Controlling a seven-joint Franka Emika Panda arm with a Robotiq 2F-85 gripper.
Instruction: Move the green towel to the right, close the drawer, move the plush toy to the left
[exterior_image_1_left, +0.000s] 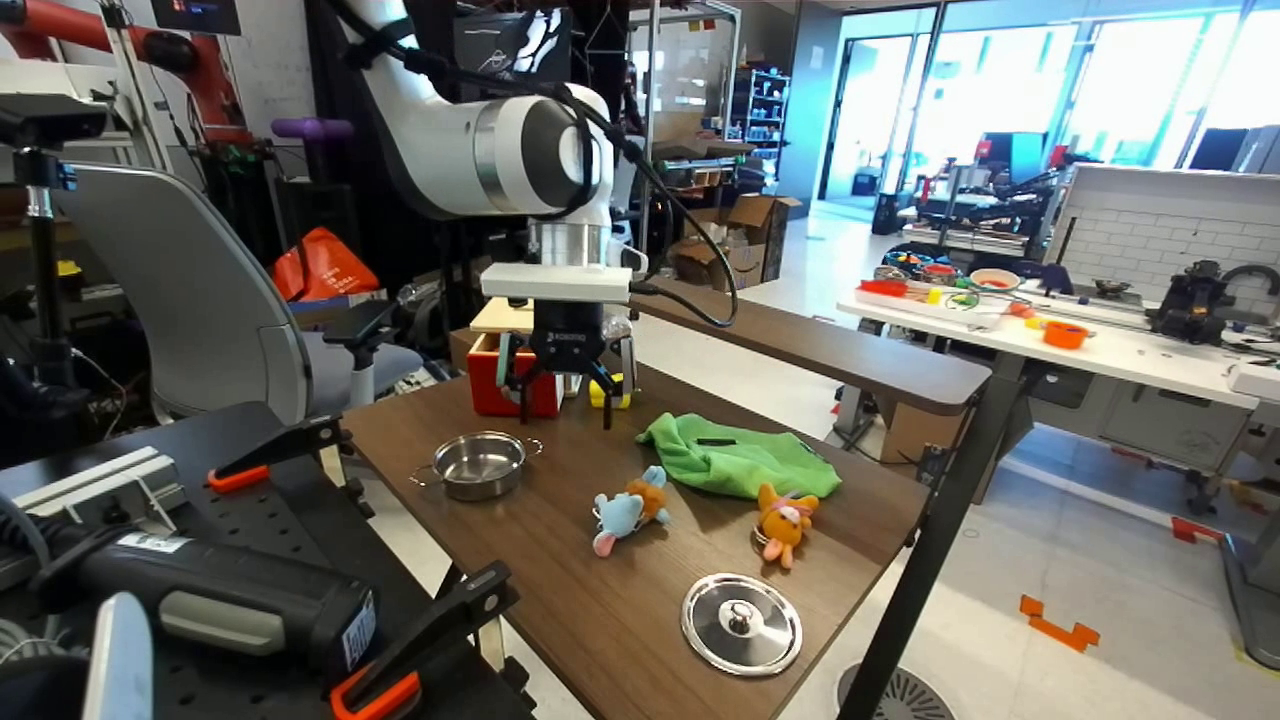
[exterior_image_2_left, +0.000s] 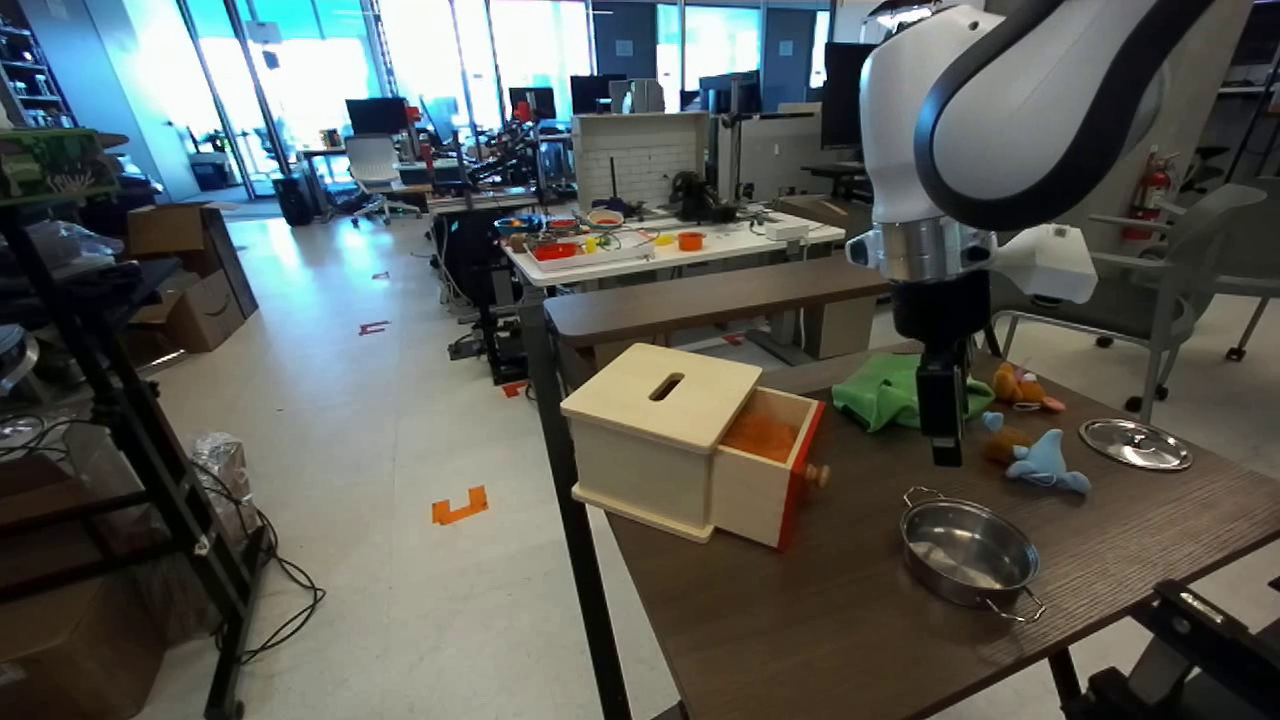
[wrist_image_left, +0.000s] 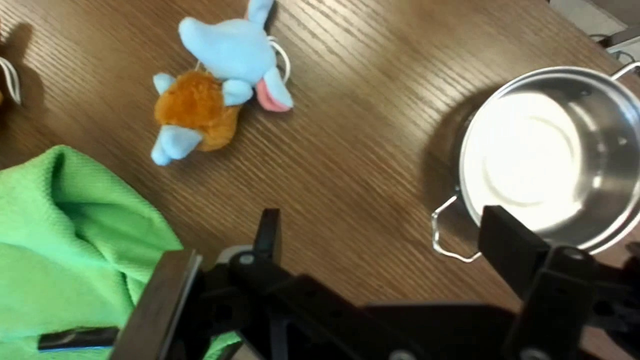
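Observation:
The green towel (exterior_image_1_left: 730, 465) lies crumpled on the table, also in an exterior view (exterior_image_2_left: 880, 392) and at the left of the wrist view (wrist_image_left: 65, 260). The drawer (exterior_image_2_left: 757, 490) with a red front stands pulled out of a wooden box (exterior_image_2_left: 640, 470); something orange shows inside. Its red front also shows in an exterior view (exterior_image_1_left: 492, 385). A blue and brown plush toy (exterior_image_1_left: 622, 514) lies before the towel, also in the wrist view (wrist_image_left: 232, 52). An orange plush toy (exterior_image_1_left: 784, 524) lies beside the towel. My gripper (exterior_image_1_left: 566, 412) is open and empty above the table, between towel and pot (wrist_image_left: 382, 220).
A steel pot (exterior_image_1_left: 478, 466) with two handles stands near the gripper, also in an exterior view (exterior_image_2_left: 968, 550). A steel lid (exterior_image_1_left: 741, 625) lies near the table edge. A dark pen-like object (wrist_image_left: 77, 338) lies on the towel. A yellow object (exterior_image_1_left: 612, 392) stands behind the gripper.

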